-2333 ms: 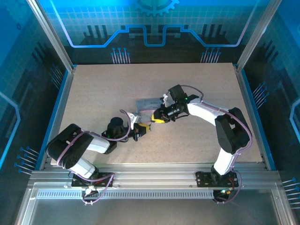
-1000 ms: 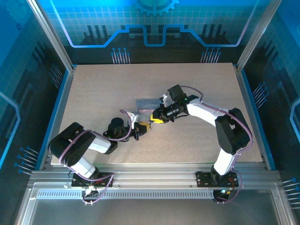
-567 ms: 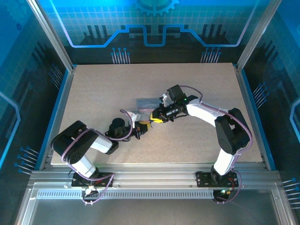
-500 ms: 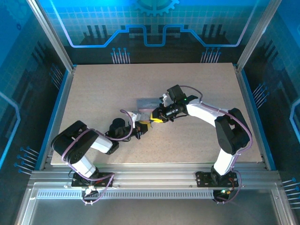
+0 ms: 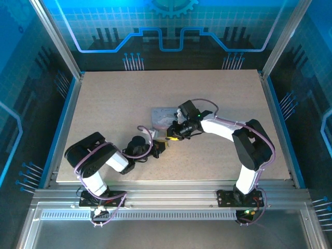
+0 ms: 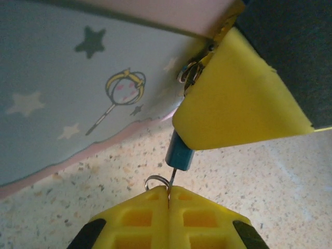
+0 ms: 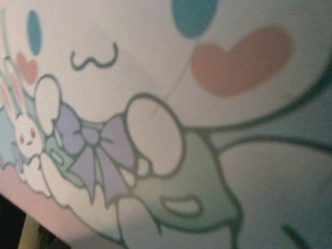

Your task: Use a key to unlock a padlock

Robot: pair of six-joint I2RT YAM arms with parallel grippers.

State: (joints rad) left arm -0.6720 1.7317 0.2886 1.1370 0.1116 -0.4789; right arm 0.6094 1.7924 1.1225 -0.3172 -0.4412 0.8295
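- Left arm point(image 5: 111, 158) is reaching low rightward, the left gripper point(image 6: 169, 199) squeezing fully closed.
- Right arm point(image 5: 228, 129) is bending leftward, the right gripper point(image 5: 171, 138) sitting just beside it.

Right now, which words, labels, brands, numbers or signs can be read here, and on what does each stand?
None can be read.
The tin bears only drawings: stars, a wand, a rabbit, a bow, a heart.
The back wall shows a gear and lines, no letters.

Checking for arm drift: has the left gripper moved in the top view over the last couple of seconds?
Yes. The left gripper has shifted slightly toward the table's near edge.
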